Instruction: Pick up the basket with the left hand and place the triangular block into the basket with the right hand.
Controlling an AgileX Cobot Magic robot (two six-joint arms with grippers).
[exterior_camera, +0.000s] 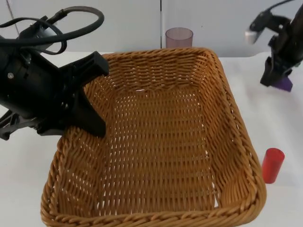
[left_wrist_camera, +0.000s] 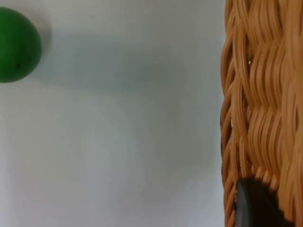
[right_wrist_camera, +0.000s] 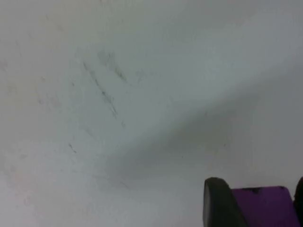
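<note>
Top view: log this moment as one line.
left end effector: shut on wicker basket rim | right end effector: shut on purple block, beside basket | basket: no block inside

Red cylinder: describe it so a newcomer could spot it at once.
Start at the big wicker basket held by the left gripper. Just outside its right rim, near the front corner, the red cylinder stands on the white table. Nothing else there is red.

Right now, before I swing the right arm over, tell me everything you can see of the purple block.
The purple block is a small solid piece, matte and plastic-looking, with a flat upper face and slanted edge showing. It sits between the fingers of the right gripper, which is closed on it, to the right of the basket and apart from its rim. In the right wrist view the block fills the gap between the black fingertips, with white table beyond. Its full shape is hidden.
</note>
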